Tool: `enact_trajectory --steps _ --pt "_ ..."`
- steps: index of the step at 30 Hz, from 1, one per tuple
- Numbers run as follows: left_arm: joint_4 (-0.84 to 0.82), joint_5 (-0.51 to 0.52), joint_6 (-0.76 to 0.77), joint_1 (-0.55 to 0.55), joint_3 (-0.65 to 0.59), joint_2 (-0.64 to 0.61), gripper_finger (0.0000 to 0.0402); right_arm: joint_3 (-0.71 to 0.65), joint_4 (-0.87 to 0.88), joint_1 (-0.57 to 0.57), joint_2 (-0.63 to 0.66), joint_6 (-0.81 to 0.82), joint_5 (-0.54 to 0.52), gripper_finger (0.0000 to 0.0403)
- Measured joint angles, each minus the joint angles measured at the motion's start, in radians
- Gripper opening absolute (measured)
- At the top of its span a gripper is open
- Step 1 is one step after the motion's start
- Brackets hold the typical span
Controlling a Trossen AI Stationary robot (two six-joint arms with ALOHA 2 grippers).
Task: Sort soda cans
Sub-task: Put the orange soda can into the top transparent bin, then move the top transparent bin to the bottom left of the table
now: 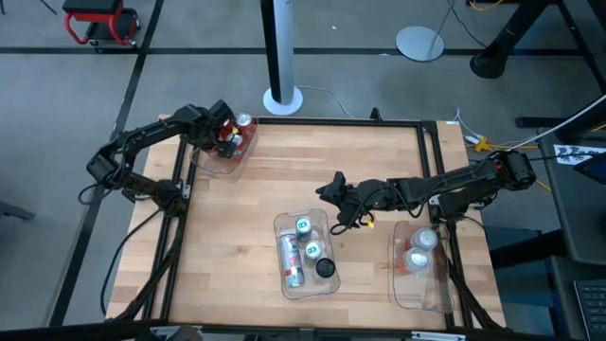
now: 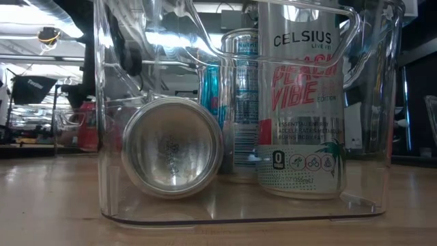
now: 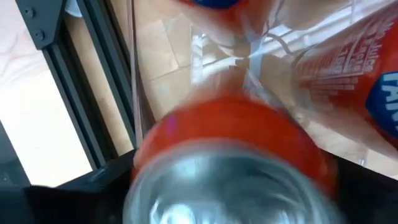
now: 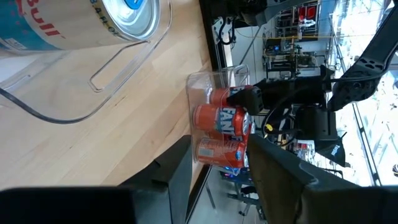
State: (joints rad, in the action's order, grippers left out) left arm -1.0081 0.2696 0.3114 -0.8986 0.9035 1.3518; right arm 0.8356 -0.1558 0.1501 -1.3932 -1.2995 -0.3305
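Red can point(image 3: 230, 168): sitting between the left gripper's point(image 1: 225, 135) opening fingers, in the clear bin point(image 1: 248, 152) at the table's far left corner; silver top filling the left wrist view, fingers at its sides.
Other red cans point(image 4: 222, 119): standing inside that same far-left bin, touching one another.
Middle bin point(image 1: 280, 227): holding four cans — a silver one point(image 2: 172, 152) lying on its side, end facing the low camera; a white Celsius can point(image 2: 300, 102) standing upright beside it; a teal can point(image 2: 239, 102) standing behind; a dark-topped can point(image 1: 325, 268) at the near end.
Right bin point(image 1: 445, 294): holding two silver-topped cans point(image 1: 419, 249) at its far end.
Right gripper point(image 1: 331, 192): hovering just beyond the middle bin's far right corner, fingers spread, holding nothing.
Table point(image 1: 237, 227): bare wood showing between the three bins.
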Motion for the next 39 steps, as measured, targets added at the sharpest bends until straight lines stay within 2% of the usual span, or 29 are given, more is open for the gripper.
enact_trajectory --steps 4,9,19,28,33,39 --pt "0.003 0.006 -0.003 0.0 0.002 -0.002 0.0364 0.0 0.0 0.0 0.0 0.0 0.0 0.0154" --pt "-0.024 0.007 -0.02 0.0 0.017 -0.003 0.0363 0.0 0.0 0.0 0.0 0.0 -0.001 0.0154" --pt "-0.221 0.007 -0.059 0.043 0.204 -0.026 0.0355 0.0 0.001 0.0 0.0 0.0 -0.002 0.0154" --pt "-0.327 -0.03 -0.181 0.25 0.248 -0.11 0.0355 0.0 0.001 0.0 0.0 0.0 -0.002 0.0154" --pt "-0.413 -0.029 -0.166 0.377 0.248 -0.121 0.0355 0.0 0.0 0.0 0.0 0.0 -0.002 0.0154" --pt "-0.386 0.007 -0.208 0.46 0.17 -0.121 0.0355 0.0 0.0 0.0 0.0 0.0 -0.002 0.0154"
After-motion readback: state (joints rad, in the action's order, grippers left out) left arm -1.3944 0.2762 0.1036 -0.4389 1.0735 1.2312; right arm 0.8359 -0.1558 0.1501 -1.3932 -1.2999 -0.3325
